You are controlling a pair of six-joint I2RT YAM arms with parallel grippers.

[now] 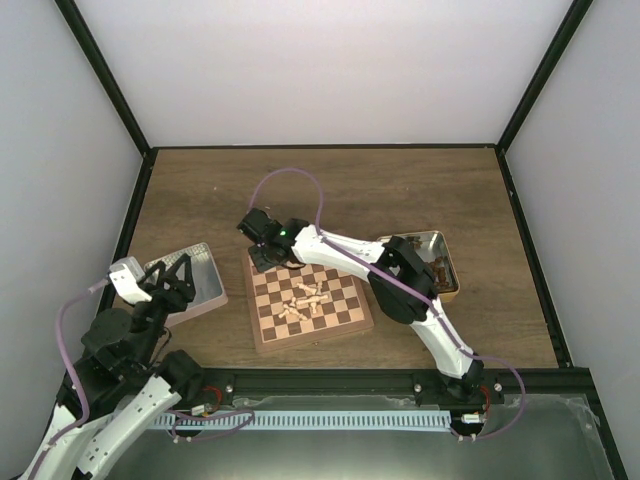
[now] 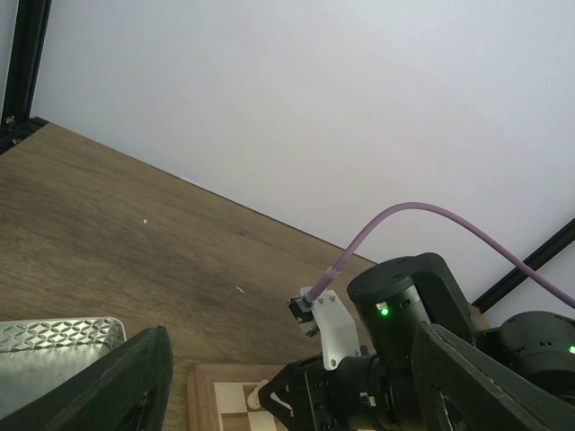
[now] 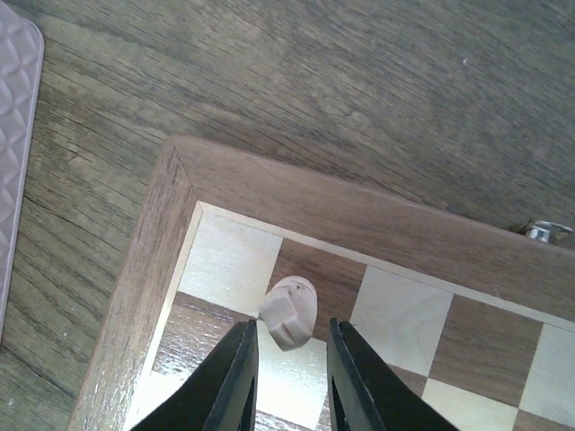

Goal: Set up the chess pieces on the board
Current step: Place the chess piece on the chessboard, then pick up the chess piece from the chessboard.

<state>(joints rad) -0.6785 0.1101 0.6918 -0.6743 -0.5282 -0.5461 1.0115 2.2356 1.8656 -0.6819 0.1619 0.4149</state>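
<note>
The right arm reached right across the board to its far left corner. There, a single pale chess piece stood just inside the rim, close to the corner square; exactly which check it sat on I could not tell. The right jaws straddled it, only narrowly parted, one fingertip on each side. A sliver of board showed between the piece and the right-hand finger, so nothing looked clamped. Whether the other finger touched it, I could not tell.

Back in the middle of the board lay a loose heap of pale chess pieces, tumbled on their sides.

Over on the left, the left arm hung above a silver tin with a diamond-patterned face, which sat on the tabletop just beside the board. The left jaws gaped wide, holding nothing.

A second silver tin sat off the board's right side, partly behind the right arm, with dark bits inside too small to make out.
</note>
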